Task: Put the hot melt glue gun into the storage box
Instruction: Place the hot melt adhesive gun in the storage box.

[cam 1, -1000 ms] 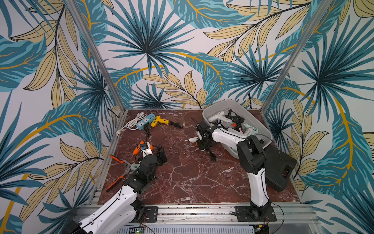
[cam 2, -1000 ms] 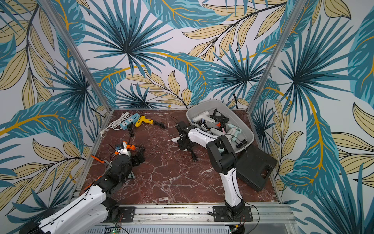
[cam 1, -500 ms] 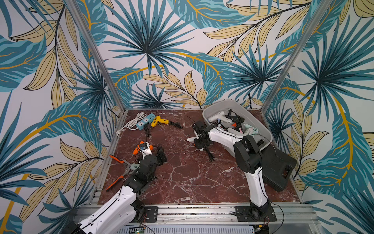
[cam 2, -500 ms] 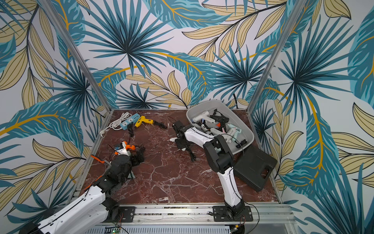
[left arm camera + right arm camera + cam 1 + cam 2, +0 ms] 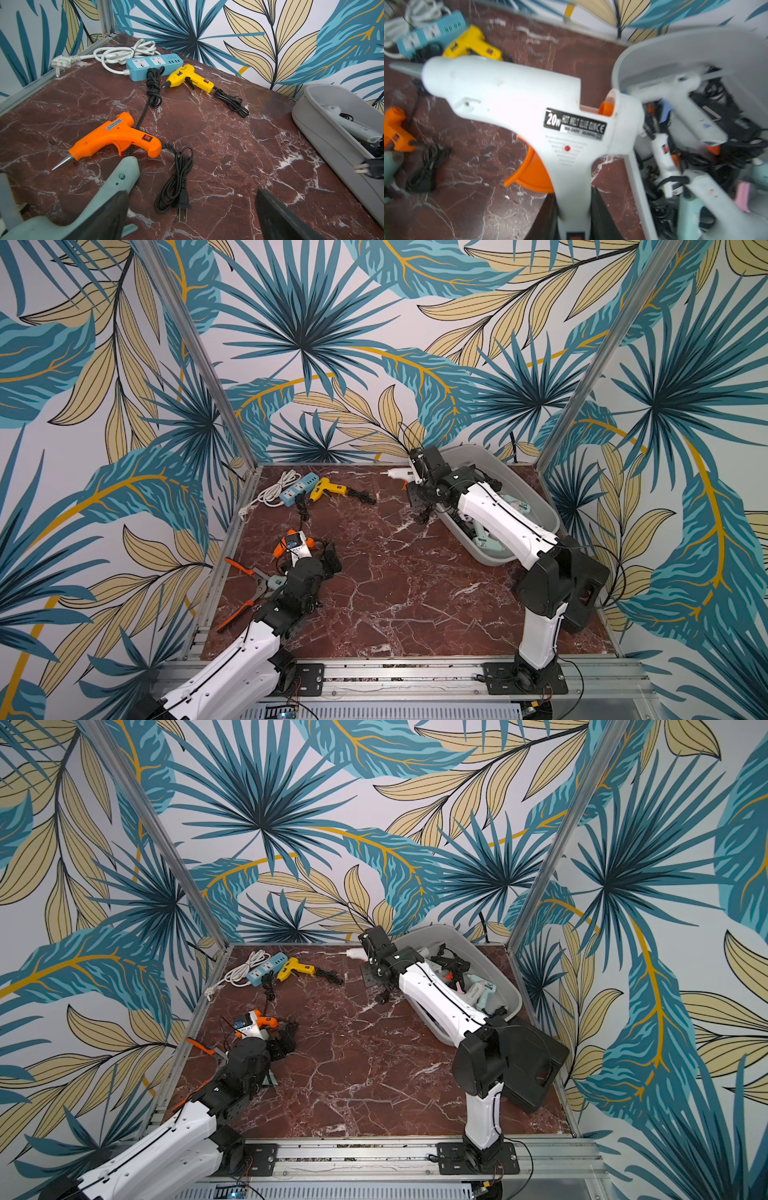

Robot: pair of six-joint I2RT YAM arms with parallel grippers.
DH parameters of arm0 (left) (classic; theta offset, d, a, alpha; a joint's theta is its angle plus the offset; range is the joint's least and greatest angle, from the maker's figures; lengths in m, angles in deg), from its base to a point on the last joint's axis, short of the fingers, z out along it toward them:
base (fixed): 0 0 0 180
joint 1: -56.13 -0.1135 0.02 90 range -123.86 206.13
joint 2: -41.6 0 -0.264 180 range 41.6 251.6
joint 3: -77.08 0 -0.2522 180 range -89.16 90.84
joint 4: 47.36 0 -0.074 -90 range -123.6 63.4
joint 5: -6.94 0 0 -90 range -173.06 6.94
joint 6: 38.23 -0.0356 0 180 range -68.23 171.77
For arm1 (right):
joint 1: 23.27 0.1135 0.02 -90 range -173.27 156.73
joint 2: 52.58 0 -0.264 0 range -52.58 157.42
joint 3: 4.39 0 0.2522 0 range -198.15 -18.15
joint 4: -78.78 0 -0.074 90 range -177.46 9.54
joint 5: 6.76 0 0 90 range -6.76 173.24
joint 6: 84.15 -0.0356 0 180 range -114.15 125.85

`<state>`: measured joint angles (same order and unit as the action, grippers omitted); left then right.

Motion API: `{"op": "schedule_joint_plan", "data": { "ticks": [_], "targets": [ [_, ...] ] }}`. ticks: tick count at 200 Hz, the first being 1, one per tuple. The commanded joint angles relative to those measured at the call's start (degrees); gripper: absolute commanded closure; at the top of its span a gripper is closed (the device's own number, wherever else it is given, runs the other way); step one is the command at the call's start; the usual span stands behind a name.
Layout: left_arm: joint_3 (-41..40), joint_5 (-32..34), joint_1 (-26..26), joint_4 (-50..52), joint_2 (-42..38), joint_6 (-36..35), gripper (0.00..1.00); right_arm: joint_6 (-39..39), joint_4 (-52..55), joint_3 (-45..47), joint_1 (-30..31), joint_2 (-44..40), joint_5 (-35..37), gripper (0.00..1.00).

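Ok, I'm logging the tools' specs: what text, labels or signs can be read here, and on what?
"20w": black label on the white glue gun.
"HOT MELT GLUE GUN", then a CE mark: same label.
Silver line beneath: too blurred to read.
Sticker on the orange glue gun: warning triangle, text too small.
Sticker on the yellow glue gun: too small.

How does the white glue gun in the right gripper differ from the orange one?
The white glue gun has a white body with an orange trigger; the orange glue gun is orange all over. The white one is clamped by its handle in the right gripper, off the table beside the storage box; the orange one lies on its side on the table, ungripped. Both are pistol-shaped with grey nozzles.
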<state>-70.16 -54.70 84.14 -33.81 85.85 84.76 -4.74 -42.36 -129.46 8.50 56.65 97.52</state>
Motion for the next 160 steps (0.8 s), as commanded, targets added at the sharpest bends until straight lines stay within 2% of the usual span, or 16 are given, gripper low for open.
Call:
{"op": "schedule_joint_plan", "data": {
  "ticks": [1,40,84,117,160],
  "targets": [
    [-0.6,0.5,-0.5,-0.8,-0.8,-0.2,0.00,1.2,3.2,-3.6,-3.7,0.3,4.2,1.00],
    [-0.6,0.4,-0.5,-0.5,-1.2,-0.2,0.00,3.0,4.1,-9.5,-10.2,3.9,5.2,1.00],
    [0.3,0.5,-0.5,0.5,-1.3,-0.7,0.00,8.9,6.2,-15.6,-14.7,12.5,8.1,1.00],
    [0.7,1.0,-0.5,0.7,-1.1,-0.8,0.00,10.7,9.4,-19.4,-15.6,18.9,8.5,1.00],
    [0.5,0.9,-0.4,0.3,-0.1,-0.5,0.00,11.6,10.4,-20.7,-15.5,24.2,5.6,1.00]
  ]
}}
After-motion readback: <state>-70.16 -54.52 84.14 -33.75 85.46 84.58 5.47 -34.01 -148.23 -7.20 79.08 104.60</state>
